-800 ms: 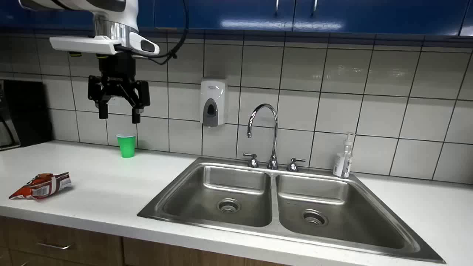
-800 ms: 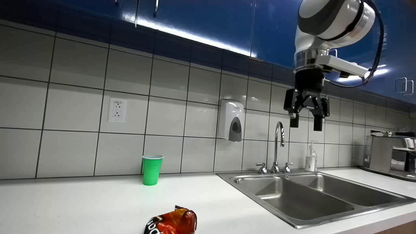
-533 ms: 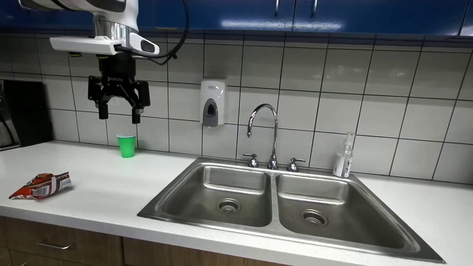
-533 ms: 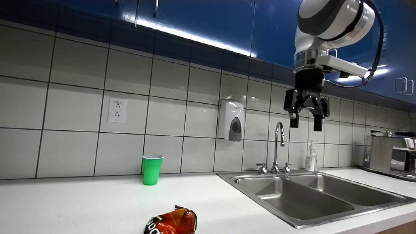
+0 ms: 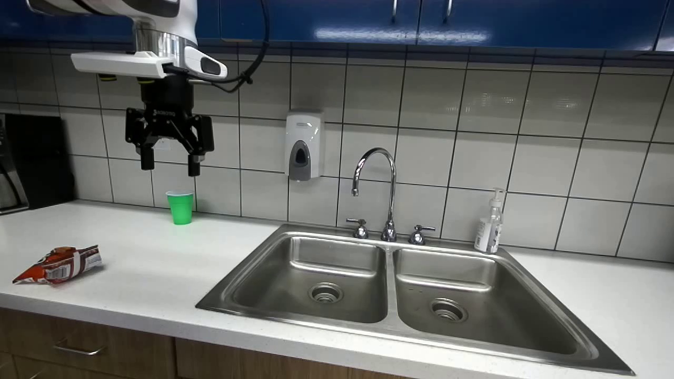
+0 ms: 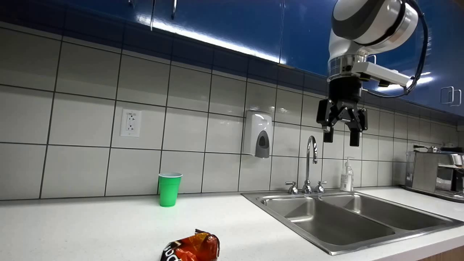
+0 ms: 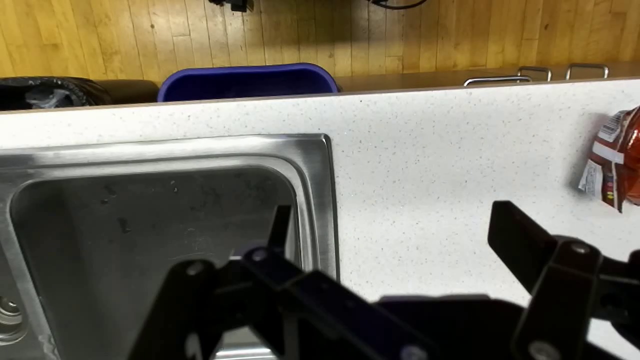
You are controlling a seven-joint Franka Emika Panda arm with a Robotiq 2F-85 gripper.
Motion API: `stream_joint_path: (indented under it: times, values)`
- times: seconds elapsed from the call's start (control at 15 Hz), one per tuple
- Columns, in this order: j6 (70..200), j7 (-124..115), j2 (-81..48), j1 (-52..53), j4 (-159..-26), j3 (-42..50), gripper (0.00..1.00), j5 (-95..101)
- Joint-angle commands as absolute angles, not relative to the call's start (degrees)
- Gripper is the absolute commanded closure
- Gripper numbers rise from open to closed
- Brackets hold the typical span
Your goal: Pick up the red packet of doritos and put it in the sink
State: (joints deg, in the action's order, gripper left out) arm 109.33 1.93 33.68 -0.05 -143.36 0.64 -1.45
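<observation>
The red packet of doritos (image 5: 63, 266) lies crinkled on the white counter, to one side of the sink. It also shows in an exterior view (image 6: 194, 248), cut by the bottom edge, and at the right edge of the wrist view (image 7: 615, 160). The steel double-basin sink (image 5: 390, 295) is set in the counter; its rim shows in an exterior view (image 6: 290, 223) and in the wrist view (image 7: 320, 200). My gripper (image 5: 170, 164) is open and empty, pointing down, high above the counter. Its spread fingers also show in an exterior view (image 6: 341, 137) and the wrist view (image 7: 392, 215).
A green cup (image 5: 181, 209) stands by the tiled wall. The faucet (image 5: 390, 195) rises behind the sink, with a pump bottle (image 5: 488, 226) beside it. A soap dispenser (image 5: 304, 147) hangs on the wall. A metal appliance (image 6: 435, 174) stands beyond the sink.
</observation>
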Motion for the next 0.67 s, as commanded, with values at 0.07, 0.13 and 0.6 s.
stream_joint_path:
  times: [0.07,0.13,0.6]
  values:
    - [109.2,1.9,33.7,0.0,-143.2,0.7,0.0,-1.4]
    - [109.2,2.3,32.7,0.1,-143.0,0.6,0.0,-1.1]
    - [102.8,15.7,26.7,4.6,-141.2,2.9,0.0,-5.1]
